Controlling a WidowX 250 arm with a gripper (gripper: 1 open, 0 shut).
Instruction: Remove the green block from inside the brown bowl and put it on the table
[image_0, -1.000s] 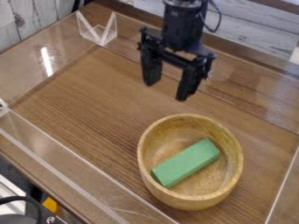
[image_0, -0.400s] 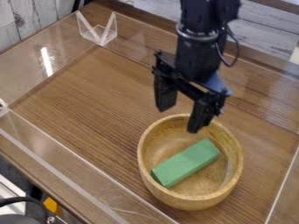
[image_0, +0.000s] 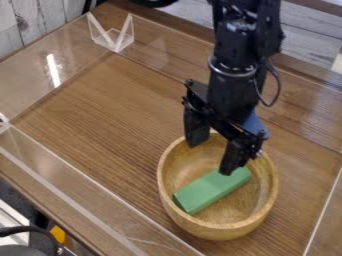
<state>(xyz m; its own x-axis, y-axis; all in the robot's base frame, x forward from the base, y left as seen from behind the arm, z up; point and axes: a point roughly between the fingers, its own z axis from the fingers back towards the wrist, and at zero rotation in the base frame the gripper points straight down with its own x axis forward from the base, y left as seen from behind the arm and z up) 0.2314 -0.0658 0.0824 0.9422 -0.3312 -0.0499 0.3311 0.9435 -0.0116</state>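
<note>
A round light-brown wooden bowl (image_0: 181, 213) rests on the wood-grain table (image_0: 100, 110) at the lower right. Inside it lies a bright green block (image_0: 209, 192), flat and slanting from lower left to upper right. My black gripper (image_0: 214, 144) points straight down over the bowl's far half, open. Its right finger (image_0: 238, 157) hangs just above the block's upper end and hides part of it, while the left finger (image_0: 195, 128) stands over the far rim. Nothing sits between the fingers.
Low clear acrylic walls border the table, one along the left and front (image_0: 60, 185) and one at the right edge (image_0: 325, 215). A clear folded acrylic piece (image_0: 110, 32) stands at the back left. Bare tabletop stretches left of the bowl.
The open gripper has travelled from the middle of the table toward the lower right and sunk lower, now hanging over the bowl and the block's upper end. Bowl and block stayed put.
</note>
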